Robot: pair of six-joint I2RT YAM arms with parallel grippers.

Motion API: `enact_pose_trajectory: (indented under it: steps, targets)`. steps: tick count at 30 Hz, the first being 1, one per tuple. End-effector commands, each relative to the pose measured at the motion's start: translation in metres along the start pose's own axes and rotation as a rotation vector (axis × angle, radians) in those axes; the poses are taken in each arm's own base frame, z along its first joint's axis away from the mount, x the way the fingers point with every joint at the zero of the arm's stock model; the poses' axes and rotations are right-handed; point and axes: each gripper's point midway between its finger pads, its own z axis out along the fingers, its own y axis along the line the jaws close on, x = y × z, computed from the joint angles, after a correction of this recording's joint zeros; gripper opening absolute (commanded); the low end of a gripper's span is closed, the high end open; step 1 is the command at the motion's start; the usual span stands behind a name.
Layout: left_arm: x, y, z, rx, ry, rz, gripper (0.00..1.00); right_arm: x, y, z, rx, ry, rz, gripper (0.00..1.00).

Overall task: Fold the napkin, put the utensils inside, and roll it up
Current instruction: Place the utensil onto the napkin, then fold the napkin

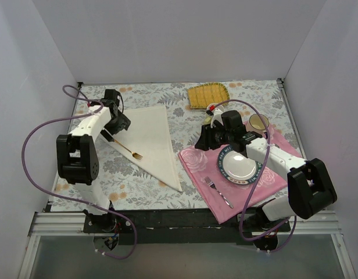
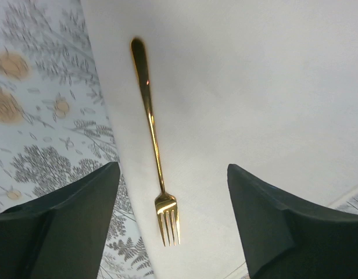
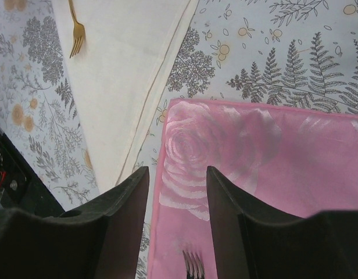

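Observation:
The cream napkin (image 1: 151,139) lies folded into a triangle on the patterned tablecloth, left of centre. A gold fork (image 1: 130,151) rests on it close to its left edge, tines toward the near side. My left gripper (image 1: 121,125) hovers just above the handle end of that fork. In the left wrist view the gold fork (image 2: 153,139) lies flat on the napkin (image 2: 254,99), and the left gripper (image 2: 172,168) is open with its fingers well clear on either side. My right gripper (image 3: 176,174) is open over the corner of the pink mat (image 3: 254,151), holding nothing.
The pink rose placemat (image 1: 196,160) carries a white plate (image 1: 240,167) and a silver fork (image 1: 217,190). A yellow ribbed mat (image 1: 208,95) lies at the back. A small glass (image 1: 259,121) stands behind the right arm. White walls close in three sides.

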Motion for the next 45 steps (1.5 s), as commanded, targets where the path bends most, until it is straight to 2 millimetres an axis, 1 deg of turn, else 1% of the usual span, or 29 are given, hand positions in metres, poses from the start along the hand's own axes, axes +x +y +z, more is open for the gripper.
enact_pose_trajectory:
  steps: [1,2,3,4,5,6,8,9,11,12,14,15,17,18,20,21,22,24,25,27,28,29,31,32,37,39,40,42,45]
  targets:
    - [-0.083,0.021,-0.048,0.086,-0.270,-0.061,0.81,-0.001,0.012,-0.004,-0.071,0.014,-0.100,0.52]
    - [-0.087,0.022,-0.046,0.136,-0.259,-0.084,0.81,0.001,0.016,-0.003,-0.089,0.020,-0.107,0.53]
    - [-0.092,0.027,-0.034,0.165,-0.276,-0.115,0.82,0.002,0.019,-0.003,-0.109,0.022,-0.114,0.53]
    - [-0.108,0.042,-0.034,0.186,-0.305,-0.184,0.82,0.002,0.026,-0.003,-0.141,0.021,-0.123,0.53]
    - [-0.111,0.045,-0.031,0.209,-0.316,-0.203,0.83,0.002,0.028,-0.003,-0.152,0.020,-0.126,0.53]
    - [-0.120,0.045,-0.024,0.243,-0.380,-0.222,0.83,0.003,0.031,-0.003,-0.164,0.022,-0.127,0.53]
    - [-0.133,0.052,-0.016,0.272,-0.440,-0.271,0.82,0.003,0.038,-0.004,-0.196,0.024,-0.133,0.52]
    - [-0.147,0.057,-0.013,0.309,-0.466,-0.321,0.82,0.004,0.041,-0.005,-0.209,0.026,-0.132,0.52]
    - [-0.150,0.058,0.004,0.341,-0.468,-0.338,0.81,0.004,0.044,-0.008,-0.217,0.018,-0.137,0.52]
    - [-0.165,0.056,0.005,0.382,-0.514,-0.350,0.80,0.005,0.044,-0.009,-0.217,0.014,-0.139,0.52]
    - [-0.166,0.056,0.023,0.402,-0.489,-0.361,0.75,0.004,0.046,-0.014,-0.219,-0.005,-0.151,0.52]
    - [-0.177,0.054,0.021,0.435,-0.532,-0.365,0.73,0.007,0.044,-0.015,-0.211,-0.002,-0.149,0.52]
    - [-0.180,0.057,0.030,0.436,-0.550,-0.382,0.72,0.008,0.044,-0.016,-0.208,-0.007,-0.151,0.52]
    - [-0.188,0.061,0.036,0.443,-0.565,-0.419,0.69,0.009,0.044,-0.017,-0.208,-0.003,-0.149,0.52]
    - [-0.191,0.066,0.047,0.442,-0.554,-0.465,0.65,0.009,0.045,-0.018,-0.209,-0.006,-0.151,0.52]
    - [-0.191,0.071,0.062,0.433,-0.529,-0.495,0.63,0.009,0.043,-0.018,-0.204,-0.007,-0.148,0.52]
    - [-0.191,0.073,0.068,0.430,-0.518,-0.509,0.60,0.010,0.043,-0.018,-0.201,-0.006,-0.148,0.52]
    - [-0.197,0.070,0.074,0.458,-0.517,-0.518,0.59,0.008,0.042,-0.019,-0.192,-0.013,-0.150,0.52]
    - [-0.195,0.070,0.084,0.453,-0.506,-0.505,0.57,0.008,0.042,-0.019,-0.189,-0.013,-0.149,0.52]
    - [-0.202,0.072,0.089,0.428,-0.516,-0.505,0.55,0.007,0.041,-0.019,-0.184,-0.010,-0.148,0.52]
    - [-0.201,0.075,0.100,0.407,-0.507,-0.501,0.55,0.008,0.040,-0.018,-0.182,-0.005,-0.145,0.52]
    - [-0.202,0.075,0.103,0.402,-0.505,-0.499,0.54,0.006,0.041,-0.019,-0.182,-0.005,-0.146,0.52]
    - [-0.211,0.073,0.106,0.418,-0.514,-0.494,0.53,0.005,0.041,-0.018,-0.181,-0.001,-0.145,0.52]
    - [-0.208,0.075,0.116,0.401,-0.502,-0.491,0.52,0.006,0.041,-0.018,-0.179,0.004,-0.142,0.52]
    - [-0.218,0.073,0.128,0.401,-0.518,-0.464,0.46,0.005,0.039,-0.017,-0.168,0.011,-0.136,0.52]
    - [-0.216,0.077,0.138,0.378,-0.500,-0.458,0.44,0.004,0.039,-0.017,-0.167,0.010,-0.135,0.52]
    - [-0.223,0.076,0.137,0.381,-0.502,-0.459,0.43,0.005,0.040,-0.017,-0.167,0.014,-0.132,0.52]
    - [-0.226,0.074,0.141,0.381,-0.504,-0.425,0.42,0.004,0.039,-0.017,-0.164,0.014,-0.125,0.52]
    - [-0.234,0.073,0.138,0.373,-0.519,-0.409,0.39,0.004,0.040,-0.017,-0.164,0.014,-0.120,0.52]
